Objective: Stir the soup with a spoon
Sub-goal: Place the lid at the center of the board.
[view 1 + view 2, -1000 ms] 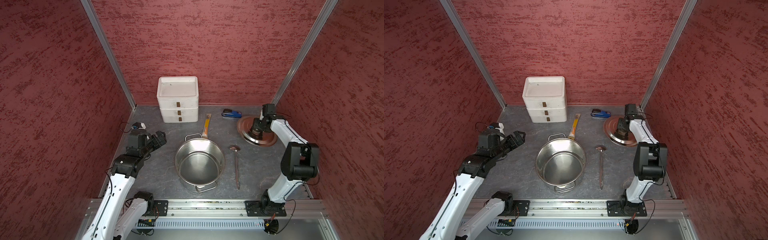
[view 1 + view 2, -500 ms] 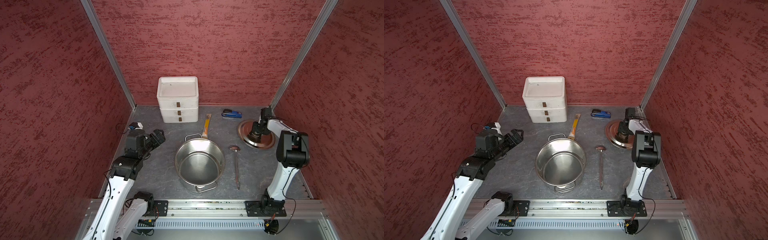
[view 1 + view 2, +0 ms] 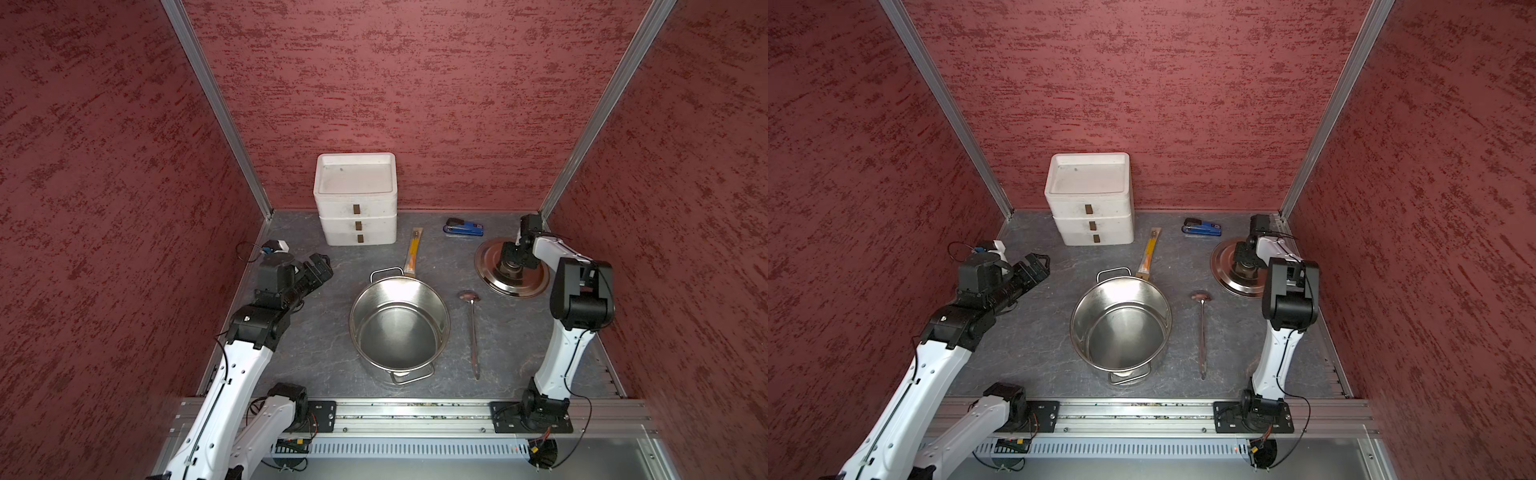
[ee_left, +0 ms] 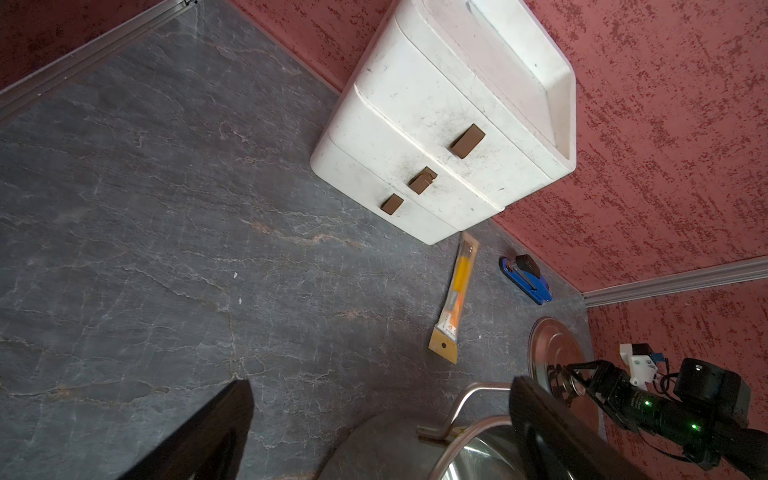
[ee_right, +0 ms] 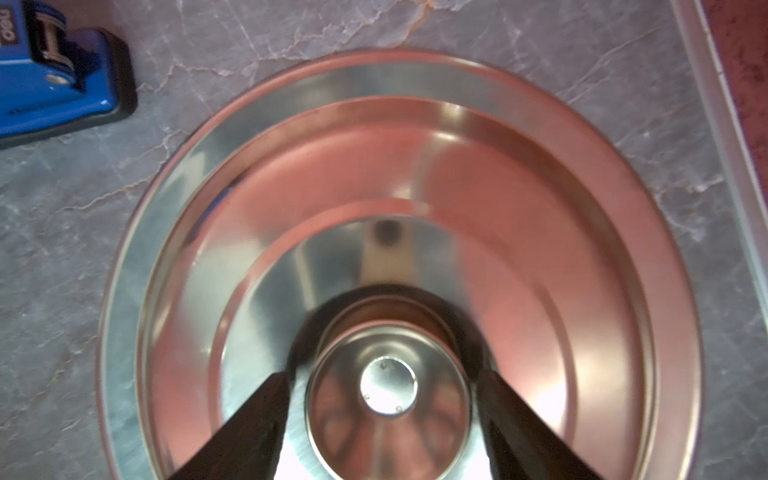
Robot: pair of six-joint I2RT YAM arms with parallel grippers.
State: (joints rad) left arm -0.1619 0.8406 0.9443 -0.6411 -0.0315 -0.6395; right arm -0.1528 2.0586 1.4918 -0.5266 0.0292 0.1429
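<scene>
The soup's steel pot (image 3: 399,332) (image 3: 1121,332) stands mid-table with no lid on it, and its inside looks bare. To its right the spoon (image 3: 473,328) (image 3: 1202,332), a thin metal ladle, lies flat with its bowl pointing away from the rail. At the back right, the steel lid (image 3: 490,270) (image 5: 374,166) rests on the table. My right gripper (image 3: 510,266) (image 5: 382,376) is open astride the lid's knob (image 5: 388,415), with a gap on each side. My left gripper (image 3: 322,266) (image 4: 380,384) hangs open and empty, left of the pot.
A white three-drawer unit (image 3: 355,199) stands against the back wall. An orange-yellow stick (image 3: 412,253) lies just behind the pot, and a blue stapler (image 3: 463,227) sits by the lid. Red walls close in on three sides. A metal rail (image 3: 415,415) runs along the front.
The right gripper's jaws have spread away from the lid's knob, and the right arm has lowered its gripper toward the lid. The left arm barely shifted.
</scene>
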